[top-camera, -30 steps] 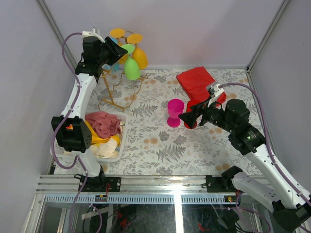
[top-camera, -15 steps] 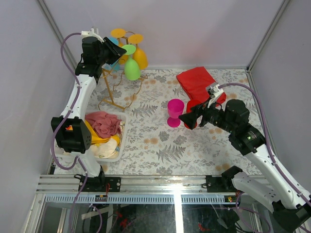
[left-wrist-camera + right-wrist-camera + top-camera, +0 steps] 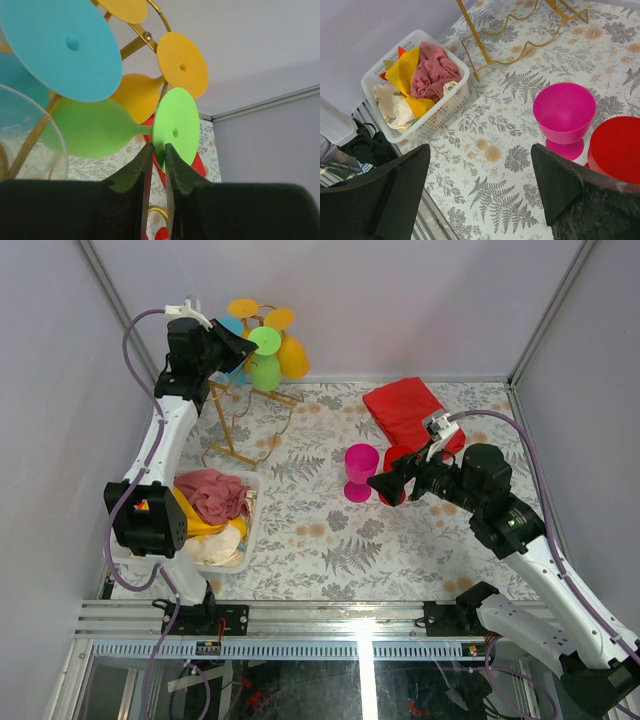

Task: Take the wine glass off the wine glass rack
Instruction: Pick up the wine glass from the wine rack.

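Only left wrist view shows left hand point(image 3: 158, 146) pinched on green wine glass point(image 3: 95, 135) foot rim; right hand point(image 3: 480, 150) spread wide.

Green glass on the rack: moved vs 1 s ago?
Yes. The green wine glass has swung upward, its bowl now closer to the top of the gold rack, whose base stays put.

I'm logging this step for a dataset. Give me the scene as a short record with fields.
left pincer: closed on the green wine glass, at the edge of its foot
wine glass rack: green wine glass still at it
right pincer: open, above the table
on table: pink glass upright, red glass beside it, basket of cloths
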Tool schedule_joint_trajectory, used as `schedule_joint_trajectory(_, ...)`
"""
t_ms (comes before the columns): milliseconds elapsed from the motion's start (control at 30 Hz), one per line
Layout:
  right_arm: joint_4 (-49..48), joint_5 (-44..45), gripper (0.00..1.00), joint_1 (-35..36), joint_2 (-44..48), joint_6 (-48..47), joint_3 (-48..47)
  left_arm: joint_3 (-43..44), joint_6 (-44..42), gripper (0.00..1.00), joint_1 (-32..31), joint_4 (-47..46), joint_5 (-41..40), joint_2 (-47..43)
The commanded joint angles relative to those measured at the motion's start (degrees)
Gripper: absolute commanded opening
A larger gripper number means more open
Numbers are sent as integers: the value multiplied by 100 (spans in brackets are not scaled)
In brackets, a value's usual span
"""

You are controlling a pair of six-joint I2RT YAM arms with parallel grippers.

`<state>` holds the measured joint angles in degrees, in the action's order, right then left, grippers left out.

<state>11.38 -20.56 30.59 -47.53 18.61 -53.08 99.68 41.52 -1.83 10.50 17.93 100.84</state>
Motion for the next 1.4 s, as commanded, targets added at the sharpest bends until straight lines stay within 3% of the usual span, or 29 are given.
schedule_joint_trajectory(0,-163,-68,89,-24,1,77,-231,-106,114,11,27,-497,141,-194)
schedule_joint_trajectory(233,-141,-11,89,-22,7,56,-220,-377,406,0,29,-869,185,-347)
schedule_joint_trajectory(1367,-48,61,89,-25,42,28,-196,-824,1249,0,26,-1487,855,-736)
